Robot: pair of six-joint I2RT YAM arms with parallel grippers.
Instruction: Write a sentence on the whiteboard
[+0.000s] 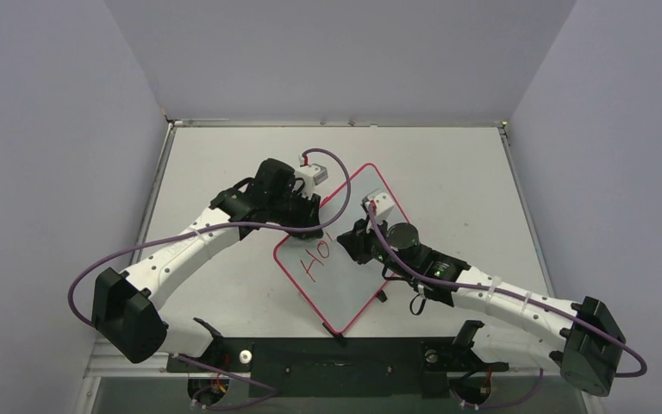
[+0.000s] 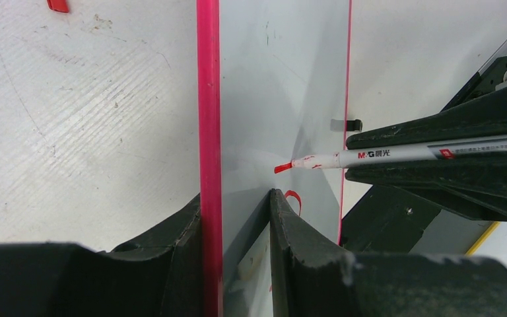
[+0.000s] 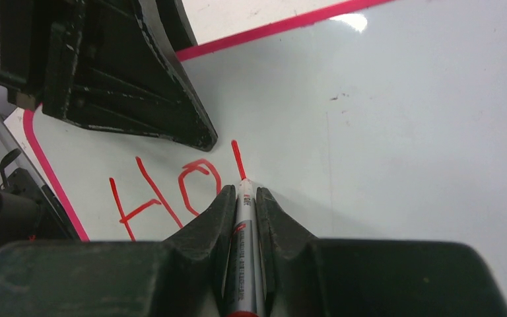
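Note:
The whiteboard [image 1: 371, 211] lies turned like a diamond at mid table. The sentence [image 1: 315, 259] reads "HO" plus one upright stroke in red; it also shows in the right wrist view [image 3: 165, 191]. My left gripper [image 1: 310, 226] is shut on the board's upper-left pink rim [image 2: 208, 132], one finger either side [image 2: 234, 205]. My right gripper [image 1: 353, 241] is shut on a red marker [image 3: 244, 251]. The marker's tip [image 3: 241, 179] touches the board at the foot of the last stroke. The marker also shows in the left wrist view [image 2: 370, 156].
A small red piece [image 2: 57, 5] lies on the table beyond the board. A black clip [image 2: 348, 125] sits at the board's near rim. Grey walls close in the table at the left, back and right. A black rail [image 1: 336, 354] runs along the near edge.

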